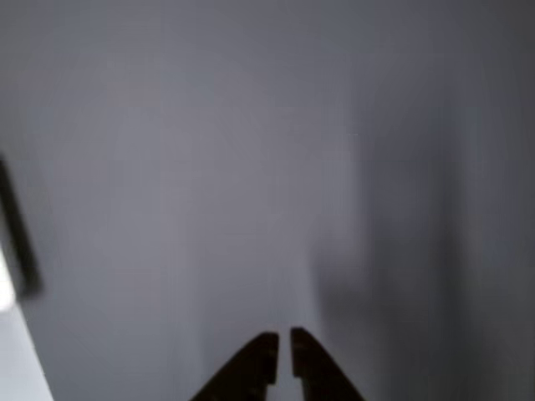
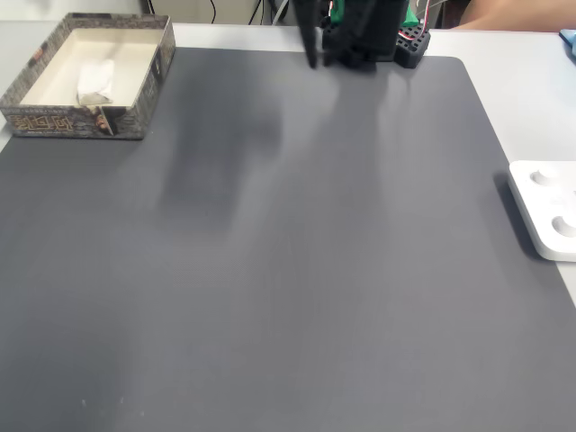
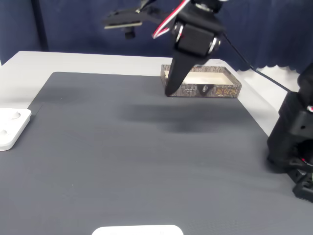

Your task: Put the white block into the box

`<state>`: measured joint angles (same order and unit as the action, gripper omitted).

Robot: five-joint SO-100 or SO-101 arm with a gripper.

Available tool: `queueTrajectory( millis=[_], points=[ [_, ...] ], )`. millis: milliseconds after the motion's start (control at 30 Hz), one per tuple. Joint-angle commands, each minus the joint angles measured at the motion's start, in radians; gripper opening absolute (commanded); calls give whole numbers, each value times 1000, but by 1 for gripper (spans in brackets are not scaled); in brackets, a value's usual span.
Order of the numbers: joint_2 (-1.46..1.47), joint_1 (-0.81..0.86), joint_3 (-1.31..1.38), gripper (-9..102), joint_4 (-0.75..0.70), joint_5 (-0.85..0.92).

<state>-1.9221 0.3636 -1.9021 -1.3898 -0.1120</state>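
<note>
Dark grey matting [image 2: 297, 270] is covering most of my work surface. I am seeing the white block [image 2: 94, 79] lying inside the box [image 2: 72, 121] at the upper left of a fixed view. My gripper [image 1: 284, 351] is hanging above bare mat in the upper middle of the other fixed view, jaws nearly clenched, grasping nothing.

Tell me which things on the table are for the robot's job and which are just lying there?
For the job:
- white block, already lying inside the box
- box
- tool, raised above the mat, holding nothing

Just lying about:
- flat white device at the mat's edge
- grey mat
</note>
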Motion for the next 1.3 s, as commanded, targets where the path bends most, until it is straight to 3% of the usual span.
queueTrajectory(
  millis=[0,700,1267],
  points=[
    [-100,-77,-87,-2,95,63],
    [-730,26,-801,-2,319,54],
    [-1155,-126,-1072,-2,379,32]
  ],
)
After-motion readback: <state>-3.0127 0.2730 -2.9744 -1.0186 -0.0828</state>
